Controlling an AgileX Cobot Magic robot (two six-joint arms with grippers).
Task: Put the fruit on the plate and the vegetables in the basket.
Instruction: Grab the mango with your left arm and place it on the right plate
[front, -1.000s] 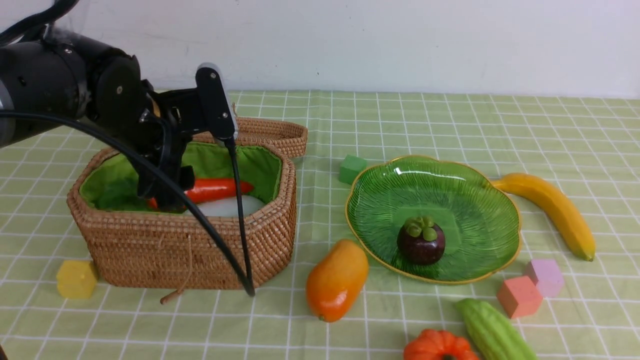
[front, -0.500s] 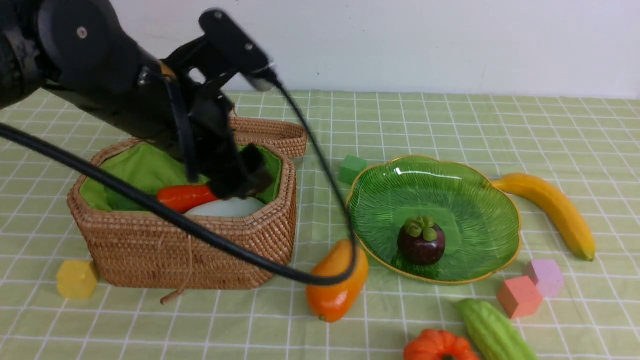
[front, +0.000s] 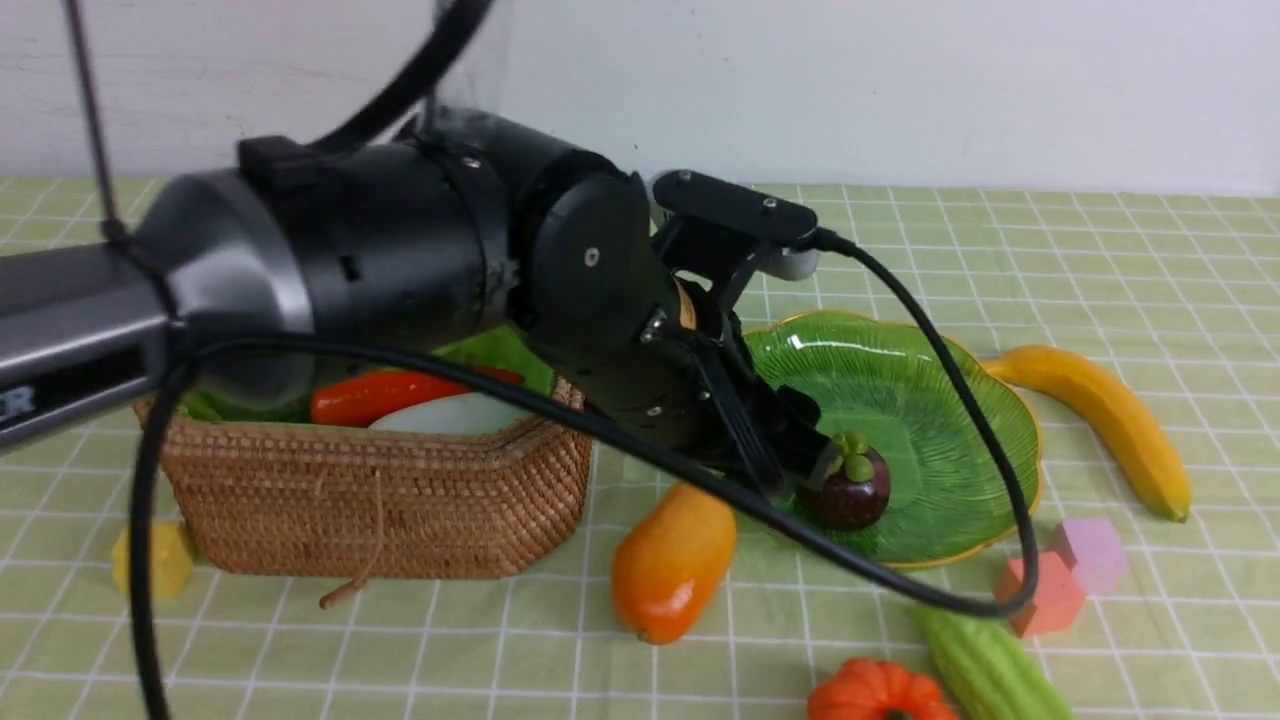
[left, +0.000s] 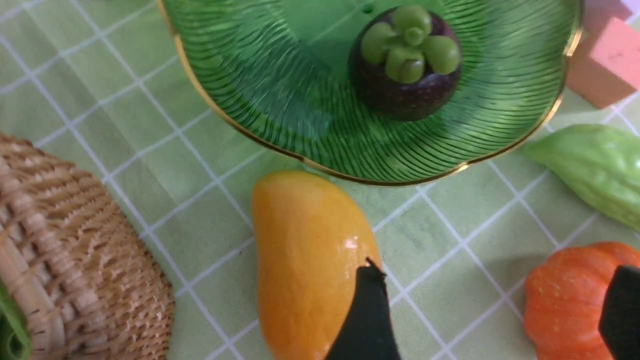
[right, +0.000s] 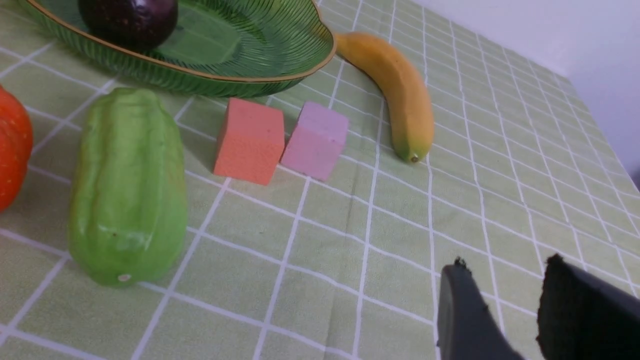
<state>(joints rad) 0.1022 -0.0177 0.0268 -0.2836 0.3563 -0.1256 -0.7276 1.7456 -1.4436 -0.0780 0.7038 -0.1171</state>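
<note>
Three of seven sorted, front view: mangosteen (front: 852, 492) on the plate (front: 930, 400) near its 6 o'clock; carrot (front: 385, 396) and radish (front: 450, 413) in the basket (front: 380, 510).
Left to do: mango (front: 672, 560) at the plate's 8 o'clock, banana (front: 1100, 420) at 3, pumpkin (front: 875, 697) and gourd (front: 985, 670) near 6, all on the cloth (front: 1100, 260).
Change: left arm (front: 400, 260) has swung from the basket to the plate's 9 o'clock edge; objects unmoved.
Left gripper (left: 495, 267), left wrist view: fingers (left: 367, 315) wide, empty, one tip over the mango, the other over the pumpkin.
Right gripper (right: 505, 262), right wrist view: fingers (right: 470, 315) partly apart, empty, over bare cloth.
</note>
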